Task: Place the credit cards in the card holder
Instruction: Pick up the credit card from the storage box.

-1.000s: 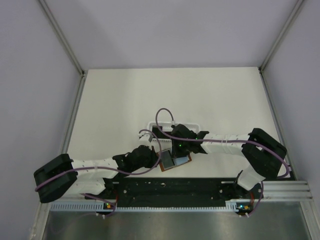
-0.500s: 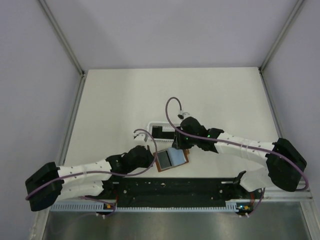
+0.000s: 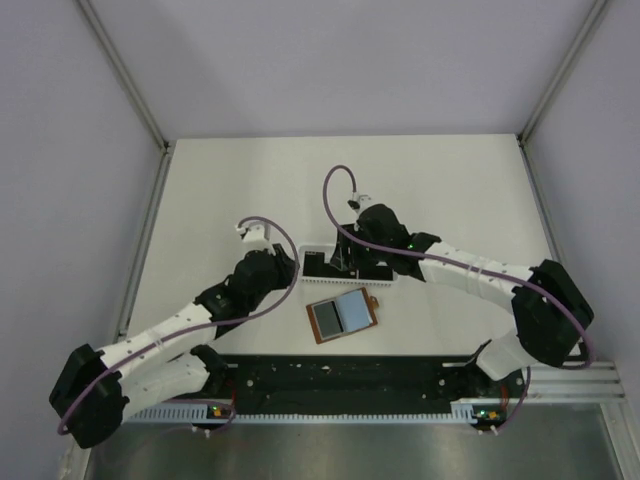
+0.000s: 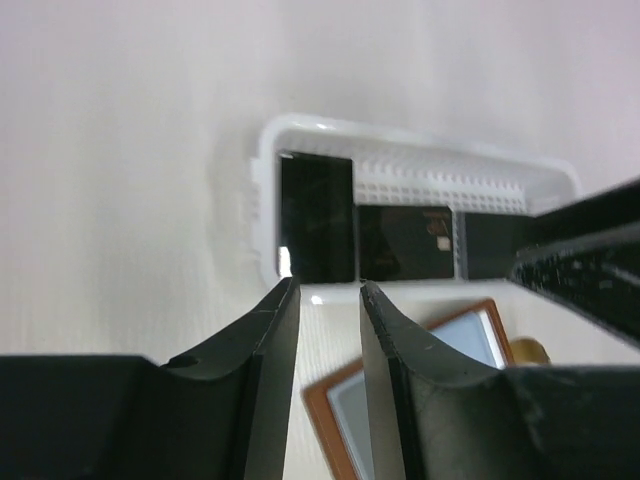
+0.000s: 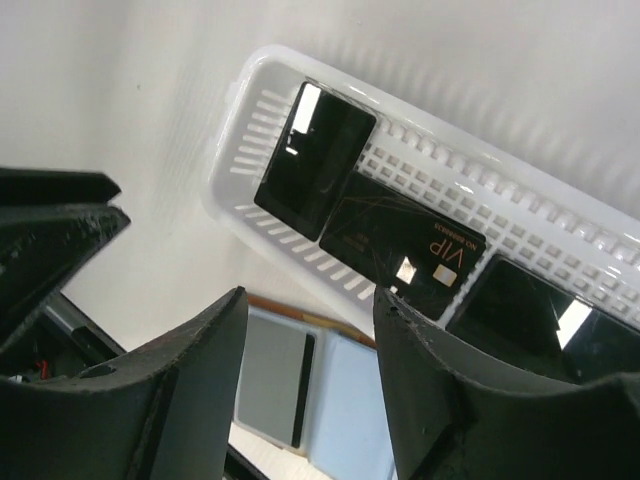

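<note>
The card holder [image 3: 342, 317] lies open on the table, brown-edged with bluish pockets, and nothing touches it. Its left pocket [image 5: 268, 378] looks grey with a dark strip along its inner edge. Behind it stands a white slotted basket [image 3: 388, 280] holding three black credit cards: one at the left [image 5: 315, 170], a "VIP" one in the middle [image 5: 405, 245] and one at the right [image 5: 520, 300]. My left gripper [image 3: 292, 266] [image 4: 327, 288] hovers at the basket's left end, open a little and empty. Over the basket's middle, my right gripper [image 3: 356, 262] [image 5: 310, 297] is open and empty.
Grey walls enclose the white table on the left, the right and the back. A black rail [image 3: 340, 375] with the arm bases runs along the near edge, just below the card holder. My two grippers are close together over the basket.
Both grippers were down on the card holder, both shut. They have lifted off it, moved back to the basket and opened. The card holder now lies uncovered.
</note>
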`<state>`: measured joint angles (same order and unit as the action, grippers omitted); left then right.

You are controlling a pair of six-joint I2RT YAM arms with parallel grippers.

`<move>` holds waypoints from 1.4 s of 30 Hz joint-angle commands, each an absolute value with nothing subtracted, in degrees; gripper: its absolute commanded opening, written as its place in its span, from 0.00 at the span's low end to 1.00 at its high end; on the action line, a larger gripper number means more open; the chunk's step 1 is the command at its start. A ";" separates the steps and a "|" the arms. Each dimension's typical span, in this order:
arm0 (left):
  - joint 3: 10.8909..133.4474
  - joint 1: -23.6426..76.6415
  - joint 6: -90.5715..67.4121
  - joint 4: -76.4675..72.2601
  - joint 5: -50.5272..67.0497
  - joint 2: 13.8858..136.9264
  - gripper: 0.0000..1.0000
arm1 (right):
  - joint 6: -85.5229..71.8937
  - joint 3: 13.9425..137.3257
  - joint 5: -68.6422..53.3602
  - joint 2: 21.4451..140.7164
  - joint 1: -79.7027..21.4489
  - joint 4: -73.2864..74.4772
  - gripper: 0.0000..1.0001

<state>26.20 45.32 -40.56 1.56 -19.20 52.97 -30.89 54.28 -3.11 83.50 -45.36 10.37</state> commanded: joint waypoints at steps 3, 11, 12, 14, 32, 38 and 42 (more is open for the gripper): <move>31.02 36.83 -34.11 -3.69 -16.08 60.45 0.42 | -31.72 57.74 -7.11 90.61 -45.35 1.59 0.56; 34.36 35.07 -31.56 -6.50 -15.03 70.91 0.54 | -34.01 56.52 -8.00 92.81 -44.74 -2.28 0.60; 34.71 34.89 -31.47 -6.68 -14.77 71.88 0.54 | -34.10 56.17 -8.00 92.73 -44.56 -2.29 0.61; 35.42 34.63 -31.20 -6.77 -14.76 74.26 0.54 | -34.28 55.90 -8.26 92.55 -44.21 -2.37 0.61; 34.98 33.66 -32.34 -12.12 -11.43 83.32 0.13 | -37.79 51.77 -13.09 92.28 -41.13 -7.29 0.61; 31.04 33.75 -33.66 -17.55 -8.62 82.53 0.00 | -39.46 49.66 -15.81 93.34 -40.78 -12.21 0.61; 24.54 33.84 -35.33 -27.84 -6.24 80.51 0.00 | -39.55 48.87 -17.05 94.22 -40.69 -15.11 0.60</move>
